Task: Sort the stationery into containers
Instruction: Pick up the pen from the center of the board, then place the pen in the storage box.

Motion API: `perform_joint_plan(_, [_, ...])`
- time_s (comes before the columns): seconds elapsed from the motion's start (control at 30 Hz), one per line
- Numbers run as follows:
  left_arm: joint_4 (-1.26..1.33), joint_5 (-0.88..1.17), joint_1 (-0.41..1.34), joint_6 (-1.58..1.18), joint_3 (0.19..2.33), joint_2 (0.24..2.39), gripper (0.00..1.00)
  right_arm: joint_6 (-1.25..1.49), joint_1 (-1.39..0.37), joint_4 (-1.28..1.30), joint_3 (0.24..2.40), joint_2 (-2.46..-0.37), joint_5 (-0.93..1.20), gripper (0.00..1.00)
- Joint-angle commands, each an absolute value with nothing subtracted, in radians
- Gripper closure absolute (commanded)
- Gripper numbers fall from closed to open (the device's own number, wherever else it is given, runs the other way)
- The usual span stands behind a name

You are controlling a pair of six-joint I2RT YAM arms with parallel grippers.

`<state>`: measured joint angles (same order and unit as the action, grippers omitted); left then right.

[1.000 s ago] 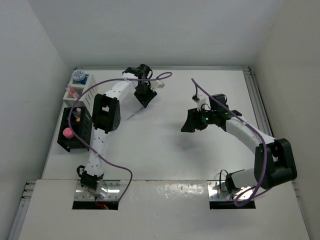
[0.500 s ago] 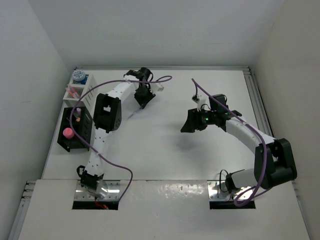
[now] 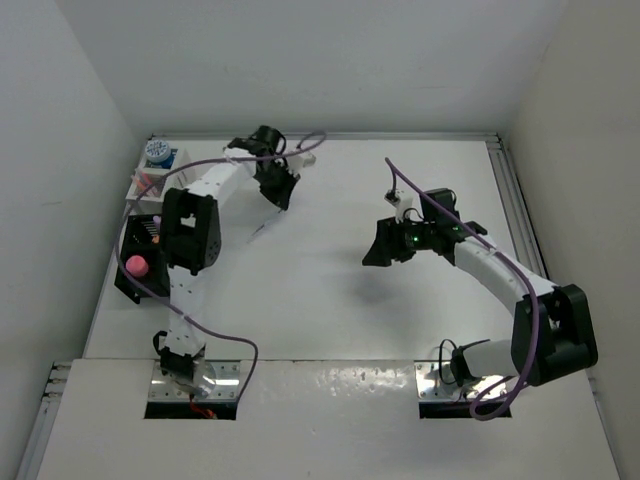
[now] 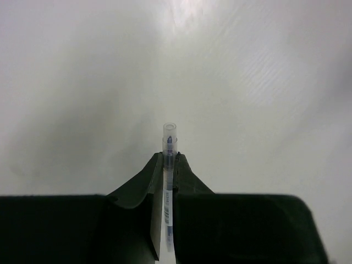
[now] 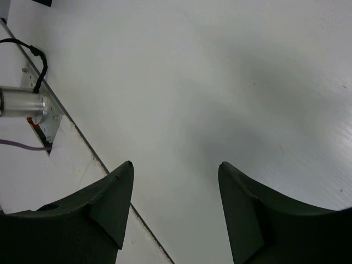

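Pinching a thin clear pen point(image 4: 169, 144) between the left jaws, pressed tight on its barrel, left of centre over the open bench point(image 3: 330, 300) and well out from the white box point(image 3: 136, 192). Leaving the pen's capped tip poking out past the fingertips, slanting down toward the bench in the top view; not showing clearly whether lifted fully clear. Hanging the right jaws spread wide and empty over bare bench, well apart from the pen.

Already holding 1 blue-capped jar point(image 3: 157, 151) in the white box and 1 pink-capped bottle point(image 3: 135, 265) in the black box point(image 3: 140, 290) just beside it. Judging from this, probably carrying the pen toward 1 of these 2 boxes.

Risking a twist or a slip out of so narrow a hold on a smooth round barrel during any fast swing. Risking also snagging the projecting end on a slatted wall or on the jar, and tipping the light box. Needing a steep, centred drop into a free compartment to avoid bouncing the pen back out across the bench.
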<state>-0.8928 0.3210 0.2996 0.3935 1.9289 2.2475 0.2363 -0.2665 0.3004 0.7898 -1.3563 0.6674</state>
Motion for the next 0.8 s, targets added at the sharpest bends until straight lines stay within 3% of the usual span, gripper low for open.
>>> perform_joint_plan(0.0, [-0.717,0.537,0.227,0.285,1.960,1.938,1.00,0.210,-0.273,0.293,0.798,-1.321,0.696,0.38])
perform_joint_plan(0.13, [-0.557,0.644,0.114,0.177,1.873,1.731,1.00,0.195,-0.272,0.308,0.796,-1.325,0.693,0.38])
perform_joint_plan(0.37, [0.071,0.661,-0.242,-0.139,1.434,1.336,1.00,0.195,-0.275,0.305,0.818,-1.342,0.692,0.38])
perform_joint_plan(0.6, [0.404,0.758,-0.610,-0.391,1.248,1.357,1.00,0.198,-0.285,0.310,0.850,-1.387,0.695,0.38])
perform_joint_plan(0.77, [0.583,0.785,-0.676,-0.498,1.184,1.431,1.00,0.187,-0.288,0.321,0.865,-1.407,0.692,0.38])
